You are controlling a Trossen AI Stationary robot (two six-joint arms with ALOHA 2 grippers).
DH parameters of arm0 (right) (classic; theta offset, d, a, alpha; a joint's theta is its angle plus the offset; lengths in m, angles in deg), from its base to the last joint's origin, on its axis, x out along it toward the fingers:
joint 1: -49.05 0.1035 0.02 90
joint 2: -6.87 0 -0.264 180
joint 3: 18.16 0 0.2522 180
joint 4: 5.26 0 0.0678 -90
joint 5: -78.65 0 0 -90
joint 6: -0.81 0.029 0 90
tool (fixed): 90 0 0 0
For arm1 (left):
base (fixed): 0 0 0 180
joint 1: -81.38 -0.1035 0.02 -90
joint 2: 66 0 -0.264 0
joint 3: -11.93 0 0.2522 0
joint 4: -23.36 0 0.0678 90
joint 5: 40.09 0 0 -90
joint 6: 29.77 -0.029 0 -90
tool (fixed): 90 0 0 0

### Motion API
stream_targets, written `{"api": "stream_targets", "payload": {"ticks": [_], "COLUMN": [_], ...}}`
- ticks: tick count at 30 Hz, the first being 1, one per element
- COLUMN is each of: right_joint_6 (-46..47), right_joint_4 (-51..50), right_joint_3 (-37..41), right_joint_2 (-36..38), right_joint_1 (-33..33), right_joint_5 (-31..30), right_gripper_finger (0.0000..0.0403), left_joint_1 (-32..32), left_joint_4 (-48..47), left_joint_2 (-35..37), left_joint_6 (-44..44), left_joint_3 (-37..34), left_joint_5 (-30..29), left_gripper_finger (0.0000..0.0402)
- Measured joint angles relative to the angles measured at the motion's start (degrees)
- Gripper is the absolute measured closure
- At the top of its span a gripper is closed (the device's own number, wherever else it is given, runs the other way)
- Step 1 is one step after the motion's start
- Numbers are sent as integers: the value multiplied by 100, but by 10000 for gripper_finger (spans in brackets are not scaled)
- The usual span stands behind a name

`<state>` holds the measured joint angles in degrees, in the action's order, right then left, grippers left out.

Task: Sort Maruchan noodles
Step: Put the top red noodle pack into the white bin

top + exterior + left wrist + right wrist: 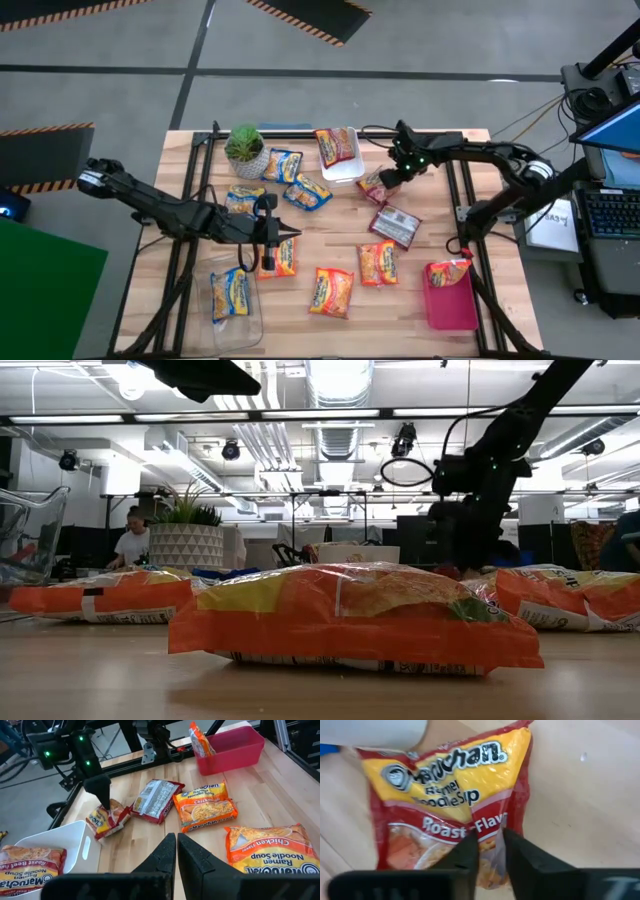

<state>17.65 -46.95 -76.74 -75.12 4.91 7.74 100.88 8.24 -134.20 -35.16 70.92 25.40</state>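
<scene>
Maruchan packets lie flat across the wooden table: blue-and-yellow ones at the far left, orange ones nearer, and a maroon one with its back side up. My right gripper is shut on a red Roast-flavor packet beside the white tray. My left gripper is shut and empty, well above the table near an orange packet; its fingers also show in the left wrist view. My right gripper pinches a raised fold at the middle of the red packet's printed face between its two fingers. The fingers come from above, pointing down, as the left wrist view shows. The packet bunches up under them, its ends on the table.
The white tray holds one red packet. A red bin at the near right holds a packet standing on end. A clear container at the near left holds a blue packet. A potted plant stands at the far left.
</scene>
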Motion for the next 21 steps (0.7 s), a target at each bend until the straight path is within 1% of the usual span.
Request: {"api": "stream_targets", "payload": {"ticks": [2, 4, 8, 12, 16, 21], "right_joint_6": [-17, -20, 36, 192, 318, 422], "right_joint_4": [-22, -49, -100, -106, -101, -41], "right_joint_3": [2, 7, 9, 9, 9, 9], "right_joint_2": [138, 326, 814, 1351, 1814, 2257], "right_joint_1": [0, 0, 0, 71, 296, 639], "right_joint_5": [-2, -2, -20, -176, -342, -734], "right_gripper_finger": [378, 389, 394, 394, 394, 394], "left_joint_1": [0, 0, 0, 0, 0, 0], "left_joint_4": [2, 1, 2, 0, 2, 7], "left_joint_2": [0, 0, -1, -2, -2, -2], "left_joint_6": [-5, -9, -11, -15, -54, -131], "left_joint_3": [0, 0, 0, 0, 0, 0], "left_joint_5": [0, 0, 0, 0, -30, -46], "left_gripper_finger": [402, 402, 402, 402, 402, 402]}}
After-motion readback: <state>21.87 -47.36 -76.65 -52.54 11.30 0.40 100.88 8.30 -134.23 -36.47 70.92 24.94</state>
